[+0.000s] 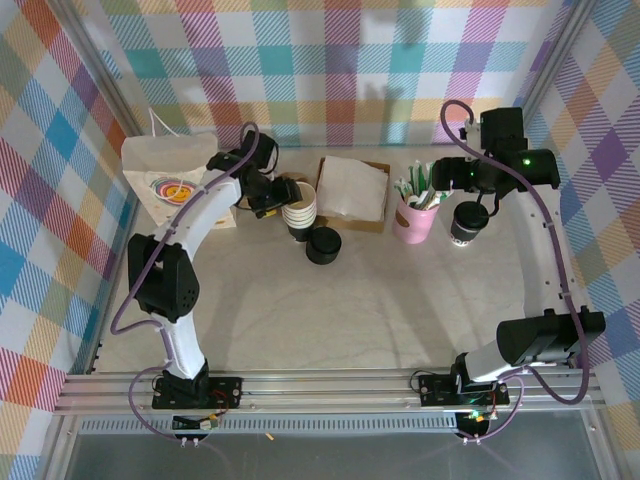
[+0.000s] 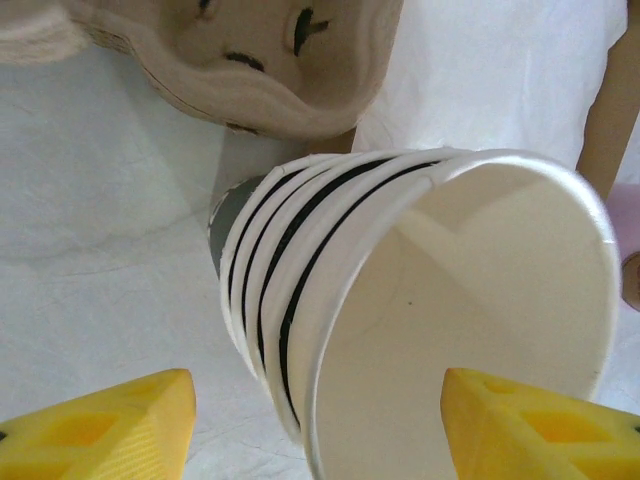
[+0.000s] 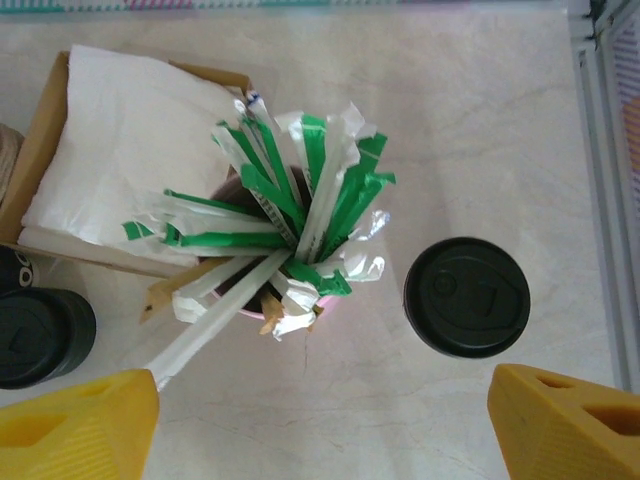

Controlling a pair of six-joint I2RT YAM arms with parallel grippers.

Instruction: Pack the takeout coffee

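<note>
This is looking like a robotics lab cell dressed up as a coffee counter. Plaid cloth (image 1: pixel 330 60) is hanging as walls round a pale table (image 1: pixel 350 310). Aluminium rails (image 1: pixel 330 385) are framing the table's near edge, and a left arm (image 1: pixel 185 250) and a right arm (image 1: pixel 540 335) are sitting bolted there, with purple cables (image 1: pixel 555 260) looping alongside.

Café stock is playing the shop. A stack of paper cups (image 2: pixel 400 300) is standing just in front of the left end effector (image 2: pixel 320 440). A box of napkins (image 1: pixel 352 192) is lying between the two end effectors. A pink cup of wrapped sticks (image 3: pixel 290 220) and the lidded takeout coffee (image 3: pixel 467 296) are standing just ahead of the right end effector (image 3: pixel 320 430).
</note>
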